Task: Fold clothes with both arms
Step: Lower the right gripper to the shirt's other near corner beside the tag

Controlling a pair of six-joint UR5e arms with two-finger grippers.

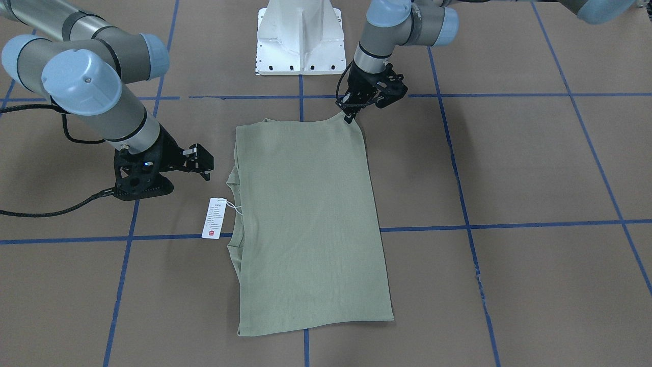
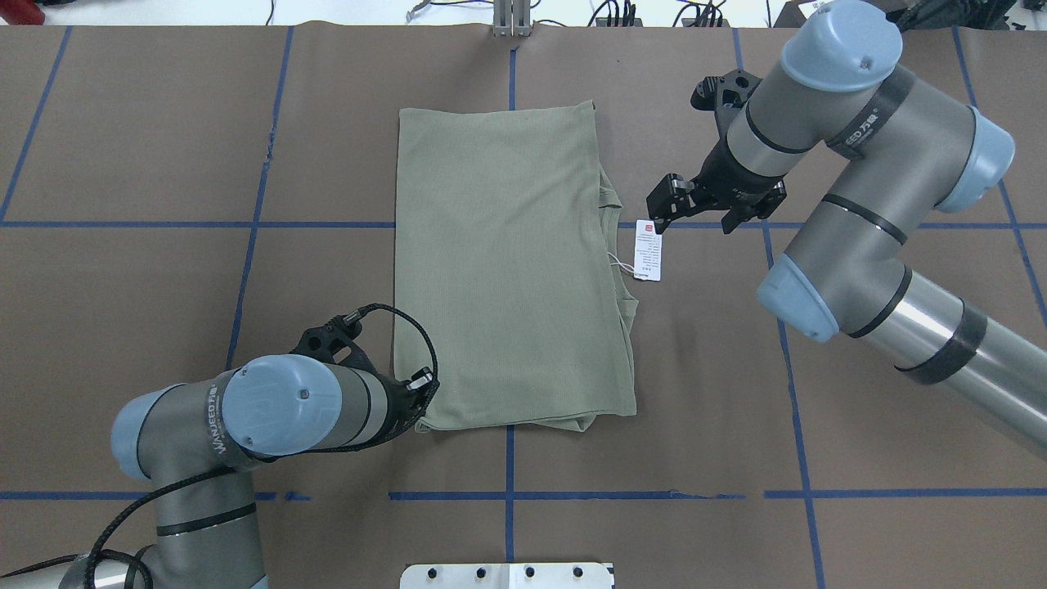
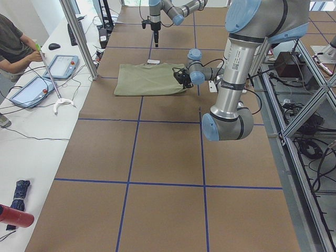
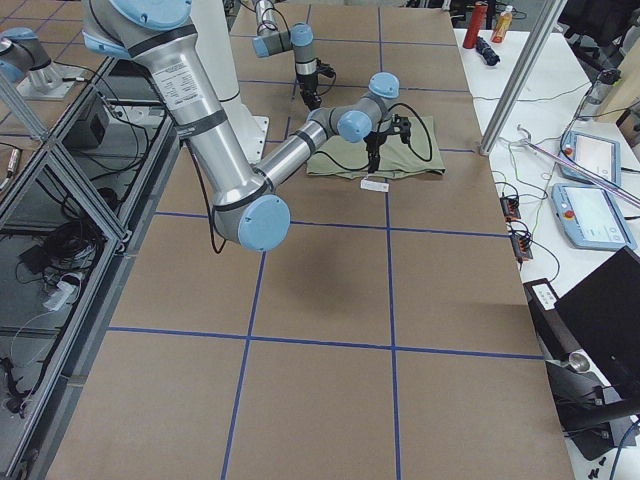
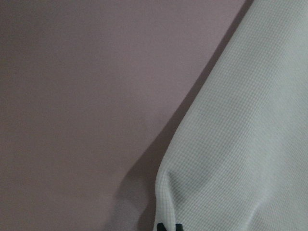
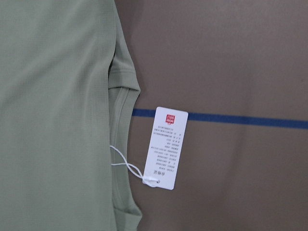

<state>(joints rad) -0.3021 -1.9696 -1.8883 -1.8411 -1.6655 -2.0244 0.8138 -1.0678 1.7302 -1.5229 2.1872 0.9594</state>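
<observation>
While my left gripper (image 1: 350, 116) pinches the near corner of the shirt (image 1: 305, 219), my right gripper (image 2: 697, 211) hangs wide beside the hang tag (image 2: 649, 249); the shirt lies lengthwise away from me on the desk (image 1: 509, 178).

Overhead and front views face each other, both framing the shirt (image 2: 507, 270).

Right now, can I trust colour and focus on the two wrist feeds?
Left wrist: soft and pink-tinted, the shirt washed near white, with a dark shadow along its edge. Right wrist: sharp, natural colour, the hang tag crisp, its print too small to read. Overhead: even light.
</observation>
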